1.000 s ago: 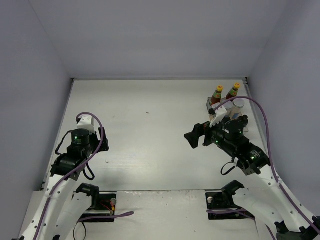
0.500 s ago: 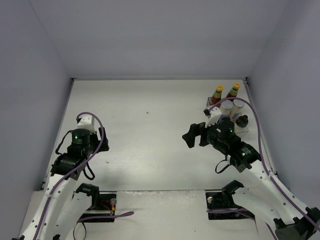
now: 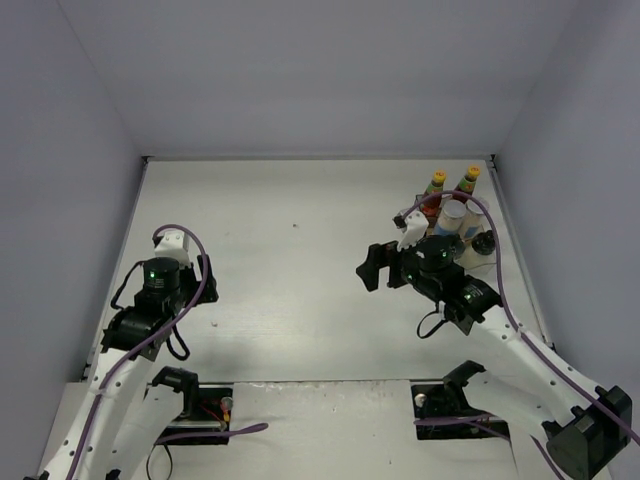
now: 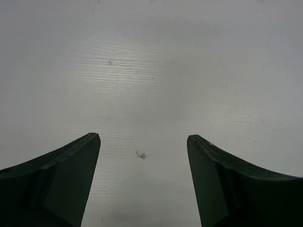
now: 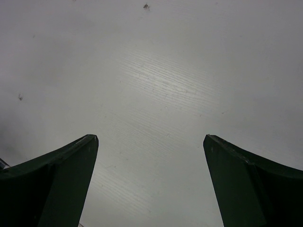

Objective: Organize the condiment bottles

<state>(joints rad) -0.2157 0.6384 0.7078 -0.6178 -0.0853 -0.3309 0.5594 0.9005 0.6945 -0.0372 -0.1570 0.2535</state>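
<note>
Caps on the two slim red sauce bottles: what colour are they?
Yellow; the caps show best in the top external view.

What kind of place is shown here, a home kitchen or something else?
Probably a robot test enclosure: plain pale walls rise around a white table, a left arm and right arm are bolted at its near edge, and condiment bottles stand grouped at the far right.

Quick count here: two slim red sauce bottles point(image 3: 435, 188) with yellow caps, two pale-topped shakers point(image 3: 452, 212), and only one black-lidded jar point(image 3: 484, 243) that I can actually make out. Add the left hand point(image 4: 143, 137) and right hand point(image 5: 150, 137), so two hands, over one desk point(image 3: 280, 220).
</note>
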